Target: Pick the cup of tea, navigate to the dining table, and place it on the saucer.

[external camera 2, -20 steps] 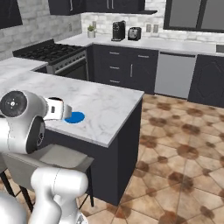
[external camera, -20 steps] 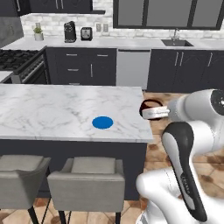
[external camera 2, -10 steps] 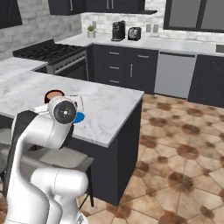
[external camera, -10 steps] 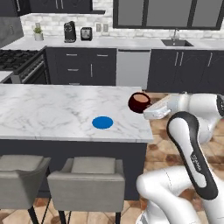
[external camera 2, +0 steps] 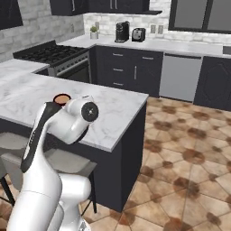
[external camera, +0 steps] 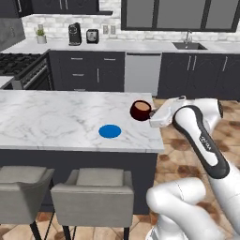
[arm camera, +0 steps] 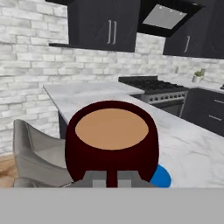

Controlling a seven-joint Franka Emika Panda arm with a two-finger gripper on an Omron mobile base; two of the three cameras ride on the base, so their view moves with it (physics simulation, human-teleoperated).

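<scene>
Cup of tea (arm camera: 111, 144) hides most of saucer (arm camera: 161, 177)

A long dining table (external camera: 56, 117) with a white, grey-veined marble top and a dark base stands in a kitchen. One small, flat, round blue saucer (external camera: 110, 131) lies directly on the marble, near the table's front edge and toward its right end. Two grey padded stools (external camera: 89, 185) are tucked against the front side. The table stands on a brown patterned tile floor (external camera 2: 180, 153).
</scene>
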